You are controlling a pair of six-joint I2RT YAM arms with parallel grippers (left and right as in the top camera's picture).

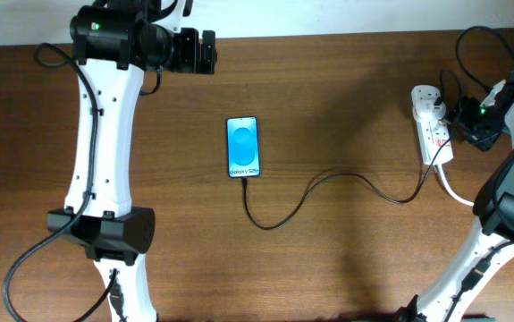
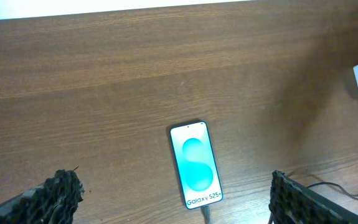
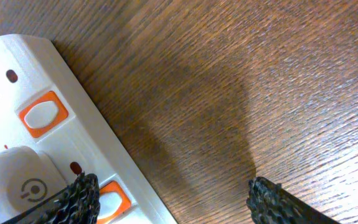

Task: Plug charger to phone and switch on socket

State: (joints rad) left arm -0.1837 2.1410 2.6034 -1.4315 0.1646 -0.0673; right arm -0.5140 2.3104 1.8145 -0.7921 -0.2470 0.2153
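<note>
The phone (image 1: 243, 147) lies flat mid-table, its blue screen lit, and also shows in the left wrist view (image 2: 195, 165). The charger (image 1: 328, 182), a thin black cable, runs in curves from the phone's lower edge to the socket (image 1: 430, 125), and its small plug (image 2: 207, 214) sits in the phone's port. My left gripper (image 1: 206, 52) is open and empty, high above the table behind the phone (image 2: 172, 180). My right gripper (image 1: 459, 122) is open at the socket's right side. In the right wrist view (image 3: 172, 190) one finger hangs over an orange-framed switch (image 3: 113, 202) on the socket (image 3: 98, 134).
A thick white cord (image 1: 453, 190) leaves the socket toward the right arm's base. A second switch (image 3: 42, 115) and a white plug body (image 3: 17, 183) sit on the strip. Black cables loop at the back right (image 1: 471, 49). The table's far edge meets a white wall.
</note>
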